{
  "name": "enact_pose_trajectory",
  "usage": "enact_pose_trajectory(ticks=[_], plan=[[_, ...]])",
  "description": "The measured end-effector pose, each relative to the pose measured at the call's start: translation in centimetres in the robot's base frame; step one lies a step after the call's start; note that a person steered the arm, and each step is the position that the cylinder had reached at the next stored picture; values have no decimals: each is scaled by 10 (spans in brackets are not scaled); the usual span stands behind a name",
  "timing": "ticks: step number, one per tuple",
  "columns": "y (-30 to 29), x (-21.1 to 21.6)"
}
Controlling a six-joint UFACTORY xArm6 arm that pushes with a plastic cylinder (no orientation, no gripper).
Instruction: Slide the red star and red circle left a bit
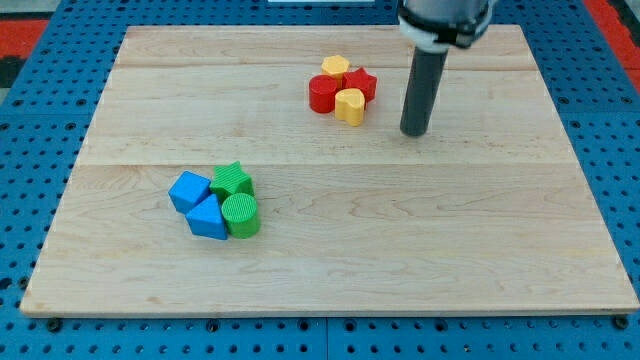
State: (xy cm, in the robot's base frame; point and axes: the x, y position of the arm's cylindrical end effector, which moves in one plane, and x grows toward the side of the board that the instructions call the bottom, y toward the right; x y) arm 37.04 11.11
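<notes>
The red circle [322, 94] and the red star [361, 84] sit in a tight cluster near the view's top centre on the wooden board [330, 270]. A yellow hexagon [335, 67] touches them at the top and a yellow heart-like block [350, 105] at the bottom. My tip [414, 132] is on the board to the right of this cluster, a short gap from the red star and the lower yellow block, touching neither.
A second cluster lies at the view's lower left: a blue cube [188, 190], a blue triangle-like block [208, 218], a green star [232, 180] and a green cylinder [241, 215]. The board is ringed by a blue perforated surface [40, 130].
</notes>
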Motion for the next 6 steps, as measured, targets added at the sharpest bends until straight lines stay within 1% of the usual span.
enact_pose_trajectory(ticks=[1, 2, 3, 4, 5, 6], plan=[[-16, -65], [-53, -69], [-76, -64], [-33, -22], [-31, -17], [-57, -27]])
